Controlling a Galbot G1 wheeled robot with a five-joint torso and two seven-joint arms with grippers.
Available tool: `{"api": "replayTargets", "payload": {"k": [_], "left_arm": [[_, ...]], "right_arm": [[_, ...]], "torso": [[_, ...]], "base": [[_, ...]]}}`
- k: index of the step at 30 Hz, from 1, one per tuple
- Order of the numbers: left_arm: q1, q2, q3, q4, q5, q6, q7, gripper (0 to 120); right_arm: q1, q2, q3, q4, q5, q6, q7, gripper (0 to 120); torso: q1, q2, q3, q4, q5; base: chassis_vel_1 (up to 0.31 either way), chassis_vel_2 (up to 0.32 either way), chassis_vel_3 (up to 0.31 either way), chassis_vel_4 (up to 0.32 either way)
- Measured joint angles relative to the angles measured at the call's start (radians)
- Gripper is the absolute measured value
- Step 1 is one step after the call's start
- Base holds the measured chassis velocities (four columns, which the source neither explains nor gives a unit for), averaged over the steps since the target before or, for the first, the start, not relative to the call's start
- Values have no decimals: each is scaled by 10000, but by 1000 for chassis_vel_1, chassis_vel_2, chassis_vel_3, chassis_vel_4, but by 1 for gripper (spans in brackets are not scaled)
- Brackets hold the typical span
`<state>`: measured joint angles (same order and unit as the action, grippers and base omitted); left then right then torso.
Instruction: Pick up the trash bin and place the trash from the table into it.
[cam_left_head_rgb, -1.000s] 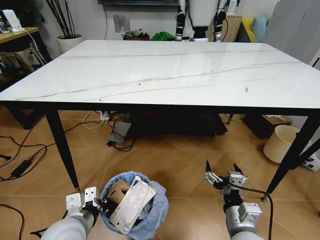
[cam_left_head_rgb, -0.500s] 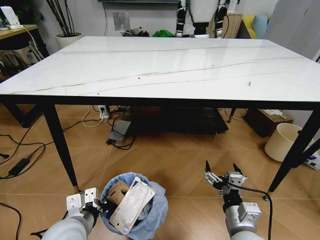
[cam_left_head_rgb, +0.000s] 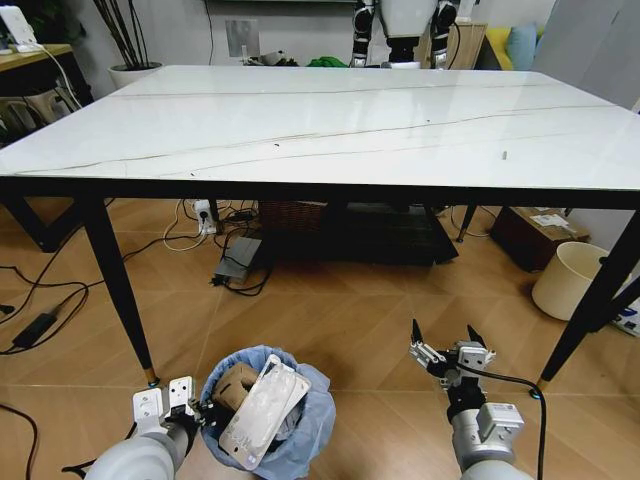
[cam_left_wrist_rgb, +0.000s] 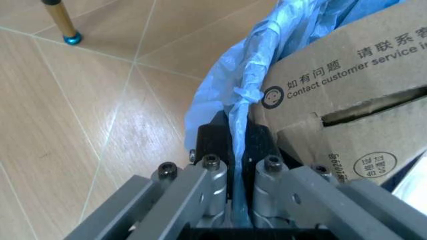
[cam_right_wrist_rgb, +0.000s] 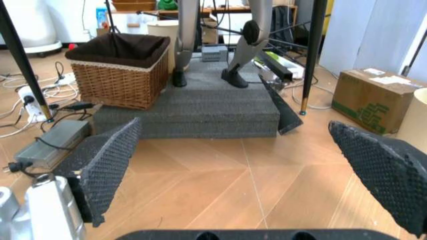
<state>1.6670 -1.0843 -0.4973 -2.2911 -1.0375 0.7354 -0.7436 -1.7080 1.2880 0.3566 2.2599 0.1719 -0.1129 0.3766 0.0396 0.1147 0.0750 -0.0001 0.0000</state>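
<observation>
Left hand (cam_left_wrist_rgb: 238, 150) on crinkled bin liner (cam_left_wrist_rgb: 267, 55)

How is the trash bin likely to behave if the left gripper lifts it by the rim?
The trash bin would probably tilt, since the left gripper pinches one side only. Its thin bag liner looks slippery. The cardboard box adds top weight.

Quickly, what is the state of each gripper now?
Left gripper: shut on the bin, pinching its bag rim.
Right gripper: open, holding nothing, low above the floor.
</observation>
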Motion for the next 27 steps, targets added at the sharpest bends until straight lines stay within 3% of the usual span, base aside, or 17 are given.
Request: {"api": "replayTargets", "payload": {"k": [9, 16, 27], "left_arm": [[-274, -296, -45, 511, -636, -1, -859, 0], [-608, -444, -212, 1245, -698, -176, -930, 0], [-660, -572, -223, 1650, -680, -325, -923, 0]], "right_arm": [[-56, -37, 42, 7, -2, 7, 0, 100], [-46, -116, 93, 30, 23, 7, 0, 100], [-97, -128, 200, 84, 15, 7, 0, 100]], "torso": [[-25, -44, -17, 0, 0], [-18, -11, 7, 0, -1], [-9, 24, 32, 0, 0]], "base": [[0, 0, 0, 0], [0, 0, 0, 0], [0, 0, 0, 0]]}}
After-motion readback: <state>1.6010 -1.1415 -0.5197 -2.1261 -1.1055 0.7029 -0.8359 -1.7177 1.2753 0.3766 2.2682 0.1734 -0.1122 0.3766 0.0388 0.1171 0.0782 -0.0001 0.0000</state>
